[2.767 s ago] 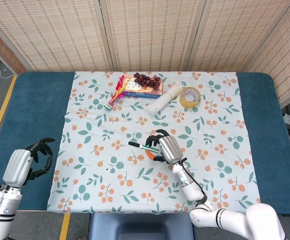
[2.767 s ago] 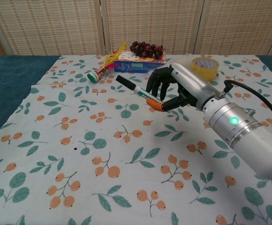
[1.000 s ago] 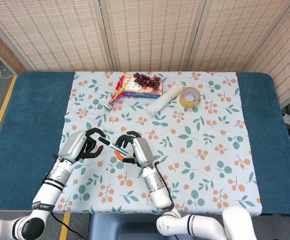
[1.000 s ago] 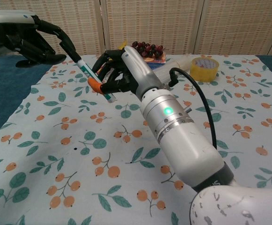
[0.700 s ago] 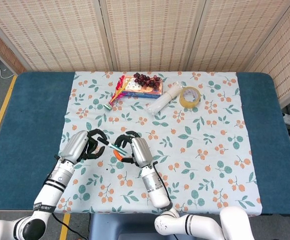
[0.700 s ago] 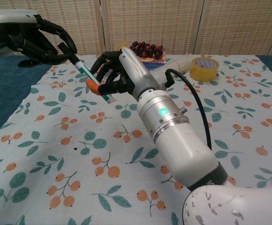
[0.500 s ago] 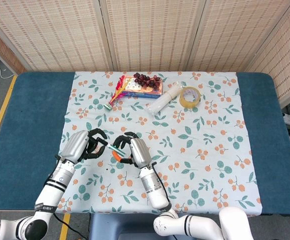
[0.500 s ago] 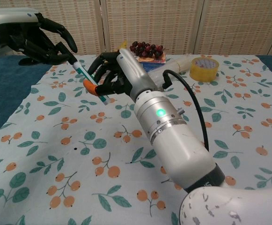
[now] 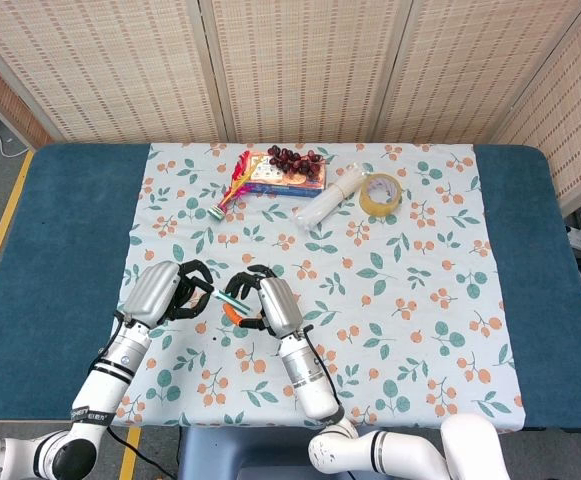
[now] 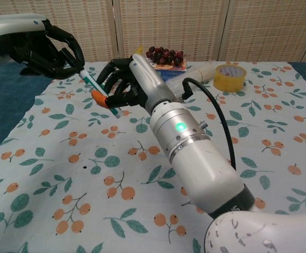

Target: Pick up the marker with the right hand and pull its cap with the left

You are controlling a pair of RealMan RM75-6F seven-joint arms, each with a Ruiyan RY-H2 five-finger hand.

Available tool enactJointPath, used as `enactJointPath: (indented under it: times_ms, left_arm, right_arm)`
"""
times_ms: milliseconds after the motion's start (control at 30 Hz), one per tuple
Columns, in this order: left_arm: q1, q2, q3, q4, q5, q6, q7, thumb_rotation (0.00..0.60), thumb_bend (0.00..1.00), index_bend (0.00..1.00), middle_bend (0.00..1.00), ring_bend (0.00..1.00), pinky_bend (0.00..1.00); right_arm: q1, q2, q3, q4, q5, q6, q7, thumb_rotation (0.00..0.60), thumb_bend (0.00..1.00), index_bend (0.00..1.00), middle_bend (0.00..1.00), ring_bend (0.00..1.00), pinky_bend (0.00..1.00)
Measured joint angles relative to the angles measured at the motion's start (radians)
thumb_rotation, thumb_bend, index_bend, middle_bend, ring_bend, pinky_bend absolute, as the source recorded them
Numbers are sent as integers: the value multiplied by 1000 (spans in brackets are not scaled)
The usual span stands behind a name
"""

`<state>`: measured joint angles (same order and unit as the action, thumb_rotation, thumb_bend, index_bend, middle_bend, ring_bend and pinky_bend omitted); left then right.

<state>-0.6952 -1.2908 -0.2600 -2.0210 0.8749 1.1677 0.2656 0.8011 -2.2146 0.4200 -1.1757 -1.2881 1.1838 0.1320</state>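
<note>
A marker (image 10: 101,93), white and teal, is held up off the cloth between the robot's two hands, slanting up toward the left. The right hand (image 10: 124,84) grips its lower part, dark fingers curled around the barrel with the orange-tipped thumb against it. The left hand (image 10: 50,52), just to the left of the right one and a little higher in the chest view, has its fingers closed over the marker's upper end, where the cap (image 10: 81,73) sits; the cap is mostly hidden by those fingers. In the head view the two hands nearly touch, left (image 9: 175,290) and right (image 9: 260,300), with the marker (image 9: 232,300) bridging them.

Below both hands lies a white tablecloth (image 9: 420,260) printed with leaves and orange berries, spread over a blue table (image 9: 65,220). Well beyond the hands, at the cloth's far edge, sit a bunch of dark grapes (image 9: 295,158) on a flat box (image 9: 285,178), a yellow and red toy (image 9: 232,185) to the left of them, a white bundle (image 9: 330,198), and a roll of yellow tape (image 9: 380,194) furthest right.
</note>
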Motion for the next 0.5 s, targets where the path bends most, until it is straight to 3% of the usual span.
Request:
enactJointPath:
  times_ms: [500]
  left_arm:
    - [-8,2,5,-2,-3,-12,9,600,408,497,919,796,895]
  right_arm:
    - [-4,3,-8,3,-2,-6,-6,600,405,925,806,532,215]
